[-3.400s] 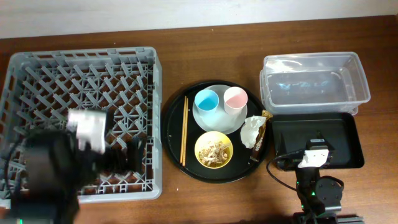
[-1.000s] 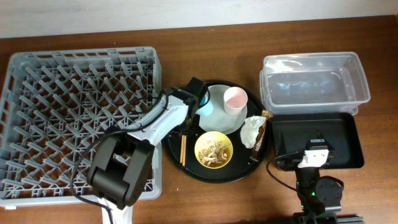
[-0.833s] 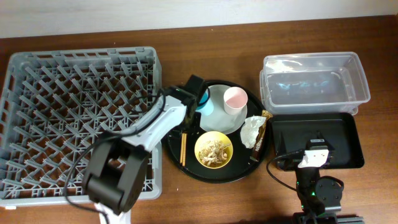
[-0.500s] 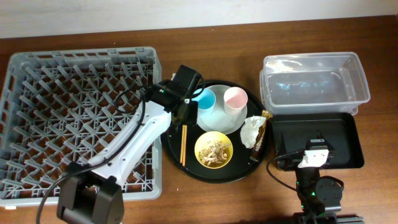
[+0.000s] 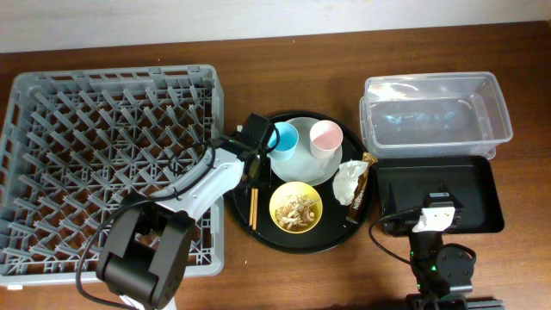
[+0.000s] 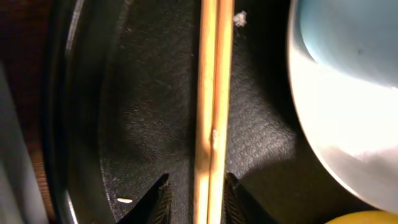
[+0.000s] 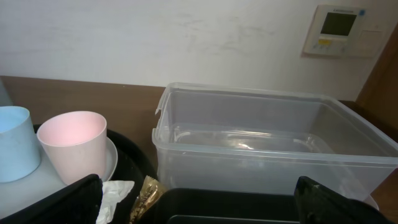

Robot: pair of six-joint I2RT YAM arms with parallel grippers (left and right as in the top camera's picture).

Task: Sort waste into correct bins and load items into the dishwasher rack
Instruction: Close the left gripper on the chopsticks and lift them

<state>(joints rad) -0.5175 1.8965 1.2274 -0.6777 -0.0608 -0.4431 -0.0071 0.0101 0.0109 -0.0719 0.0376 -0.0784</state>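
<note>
The left arm reaches from the lower left of the overhead frame, up across the corner of the grey dishwasher rack (image 5: 103, 164), to the round black tray (image 5: 241, 211) at centre. Its end effector (image 5: 253, 158) points down at the pair of chopsticks (image 5: 253, 196), which lie on the tray's left side beside the pale plate (image 5: 303, 168).

In the wrist view the two fingertips (image 6: 160, 202) bracket the chopsticks (image 6: 211, 93) in a narrow gap. A sliver of tray shows beside the left finger, so nothing is pinched.

The blue cup (image 5: 285, 138) and pink cup (image 5: 326, 136) stand on the plate. The yellow bowl (image 5: 296, 207) of scraps, the napkin (image 5: 349, 180) and the foil wrapper (image 5: 362, 191) lie on the tray.

The right arm sits folded at lower right, and its end effector (image 7: 199, 202) is spread wide and holds nothing. It faces the clear tub (image 5: 435, 116) and the black bin (image 5: 469, 194) on the desk (image 5: 284, 77).
</note>
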